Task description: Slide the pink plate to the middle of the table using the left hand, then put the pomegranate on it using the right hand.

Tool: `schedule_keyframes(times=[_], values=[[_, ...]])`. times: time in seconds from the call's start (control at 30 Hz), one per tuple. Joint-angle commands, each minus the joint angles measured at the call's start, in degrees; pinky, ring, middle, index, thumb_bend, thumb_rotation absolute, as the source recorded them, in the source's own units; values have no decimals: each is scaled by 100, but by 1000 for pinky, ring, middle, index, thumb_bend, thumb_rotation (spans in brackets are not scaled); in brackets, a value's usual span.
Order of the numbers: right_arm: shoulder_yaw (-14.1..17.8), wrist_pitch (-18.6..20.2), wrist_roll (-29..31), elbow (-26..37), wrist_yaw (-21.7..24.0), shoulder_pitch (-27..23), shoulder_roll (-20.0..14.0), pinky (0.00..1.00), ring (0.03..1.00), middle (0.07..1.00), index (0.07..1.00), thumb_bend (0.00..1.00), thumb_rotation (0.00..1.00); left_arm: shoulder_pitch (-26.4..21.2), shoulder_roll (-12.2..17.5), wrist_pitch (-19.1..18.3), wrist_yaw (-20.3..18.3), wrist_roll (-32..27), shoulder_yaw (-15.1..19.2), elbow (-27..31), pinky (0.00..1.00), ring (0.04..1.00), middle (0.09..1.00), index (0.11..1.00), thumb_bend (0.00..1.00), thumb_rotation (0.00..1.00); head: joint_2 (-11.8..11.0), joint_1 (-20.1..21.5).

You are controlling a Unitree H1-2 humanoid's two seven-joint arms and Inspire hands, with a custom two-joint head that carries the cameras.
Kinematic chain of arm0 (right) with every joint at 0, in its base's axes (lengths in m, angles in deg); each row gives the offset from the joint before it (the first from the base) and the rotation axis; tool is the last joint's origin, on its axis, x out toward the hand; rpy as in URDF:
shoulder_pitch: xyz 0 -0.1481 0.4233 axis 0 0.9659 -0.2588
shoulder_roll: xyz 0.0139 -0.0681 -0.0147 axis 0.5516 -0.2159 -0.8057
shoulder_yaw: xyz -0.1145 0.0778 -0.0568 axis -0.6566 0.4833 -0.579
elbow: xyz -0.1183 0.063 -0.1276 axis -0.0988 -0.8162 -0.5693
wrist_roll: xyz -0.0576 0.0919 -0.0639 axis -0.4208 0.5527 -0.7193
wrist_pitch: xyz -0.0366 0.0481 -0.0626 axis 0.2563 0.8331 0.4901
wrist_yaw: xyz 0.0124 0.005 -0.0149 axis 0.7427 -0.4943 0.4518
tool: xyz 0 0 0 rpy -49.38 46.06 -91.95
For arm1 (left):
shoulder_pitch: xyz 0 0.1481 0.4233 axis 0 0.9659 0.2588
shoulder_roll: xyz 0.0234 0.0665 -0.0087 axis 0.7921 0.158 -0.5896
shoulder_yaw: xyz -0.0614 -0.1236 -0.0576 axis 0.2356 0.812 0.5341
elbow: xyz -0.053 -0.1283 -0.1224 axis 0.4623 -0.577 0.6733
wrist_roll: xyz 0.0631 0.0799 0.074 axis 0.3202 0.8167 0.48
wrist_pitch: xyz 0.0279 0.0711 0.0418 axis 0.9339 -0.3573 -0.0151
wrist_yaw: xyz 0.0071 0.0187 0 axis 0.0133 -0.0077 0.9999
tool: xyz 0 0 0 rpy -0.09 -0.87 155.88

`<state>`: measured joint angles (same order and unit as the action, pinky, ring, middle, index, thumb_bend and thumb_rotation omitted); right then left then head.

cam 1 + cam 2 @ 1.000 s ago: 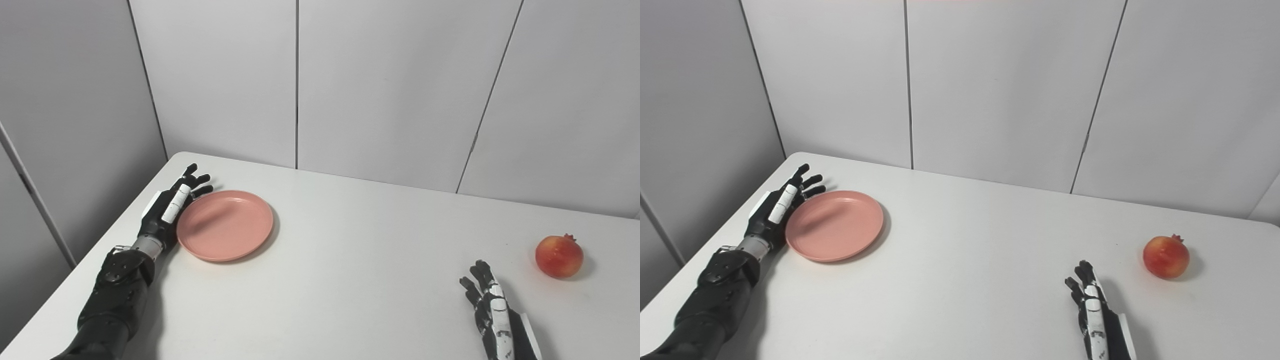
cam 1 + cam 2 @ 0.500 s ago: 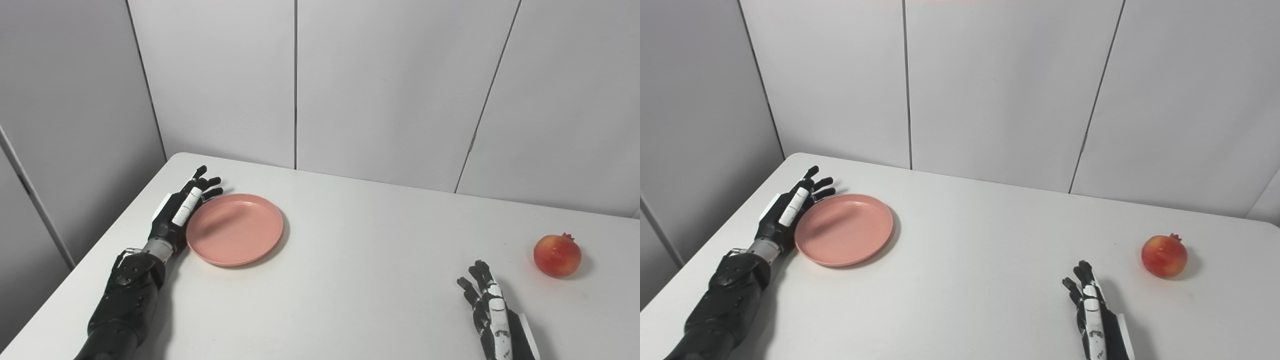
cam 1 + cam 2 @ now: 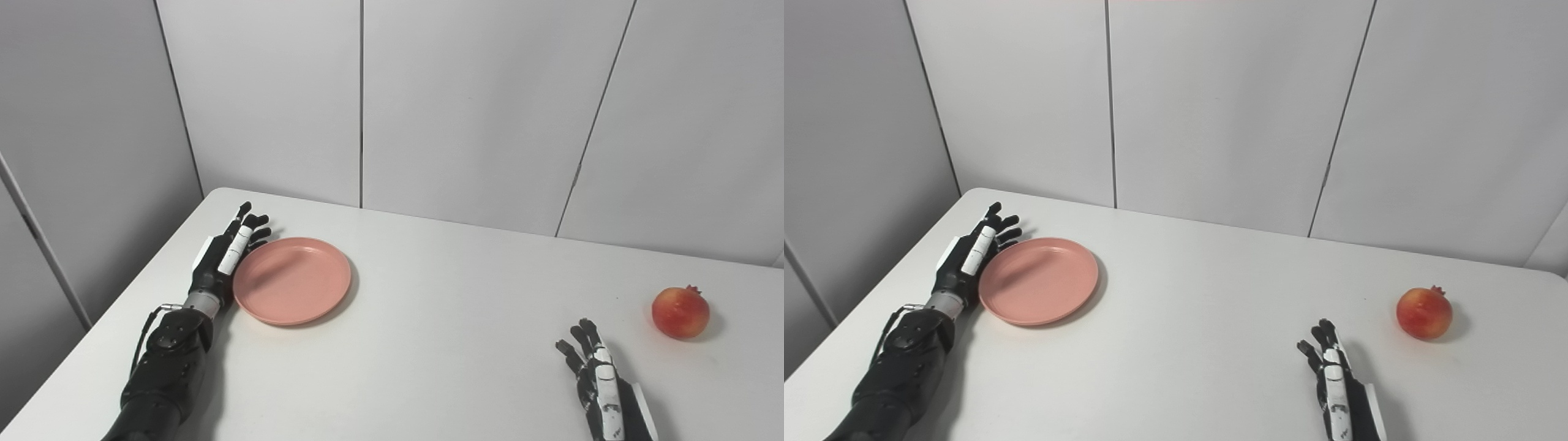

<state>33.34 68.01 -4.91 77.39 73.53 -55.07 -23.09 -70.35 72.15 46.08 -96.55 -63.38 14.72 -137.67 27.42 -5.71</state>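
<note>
The pink plate [image 3: 293, 280] lies flat on the left part of the white table [image 3: 429, 343]. My left hand [image 3: 228, 257] is open, fingers stretched out, its inner edge against the plate's left rim. The red pomegranate [image 3: 680, 312] stands on the table at the right. My right hand [image 3: 597, 383] is open and empty, resting on the table near the front edge, to the left of and nearer than the pomegranate and apart from it.
Grey wall panels [image 3: 465, 110] close off the table's far edge and its left side. The table's left edge [image 3: 110, 312] runs close beside my left arm.
My left hand has pushed the pink plate a short way to the right. The right hand and the pomegranate have stayed in place.
</note>
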Motion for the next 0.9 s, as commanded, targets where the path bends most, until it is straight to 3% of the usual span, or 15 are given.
schedule_keyframes(times=[0.0,0.23,0.43,0.53,0.87], values=[[-122,269,33,-128,80,206,74,983,897,959,961,736,1000,-178,-464,-391,-64,138,-191,-124,822,842,849,1000,847,812,8,0],[-142,267,-25,-139,63,189,69,973,893,952,959,741,1000,-128,-635,-525,-73,-5,-203,131,825,837,848,1000,825,800,44,66],[-119,310,72,-121,63,189,111,979,885,946,952,739,1000,75,-849,-816,26,-88,-216,766,800,838,846,1000,766,816,66,85],[-145,304,19,-115,45,186,108,977,885,946,951,736,1000,160,-934,-863,86,-4,-268,972,798,828,844,1000,835,822,82,99],[-185,375,-42,-65,-37,172,157,966,875,939,943,731,1000,437,-1120,-1263,97,97,-414,1780,795,824,840,1000,847,847,107,144]])
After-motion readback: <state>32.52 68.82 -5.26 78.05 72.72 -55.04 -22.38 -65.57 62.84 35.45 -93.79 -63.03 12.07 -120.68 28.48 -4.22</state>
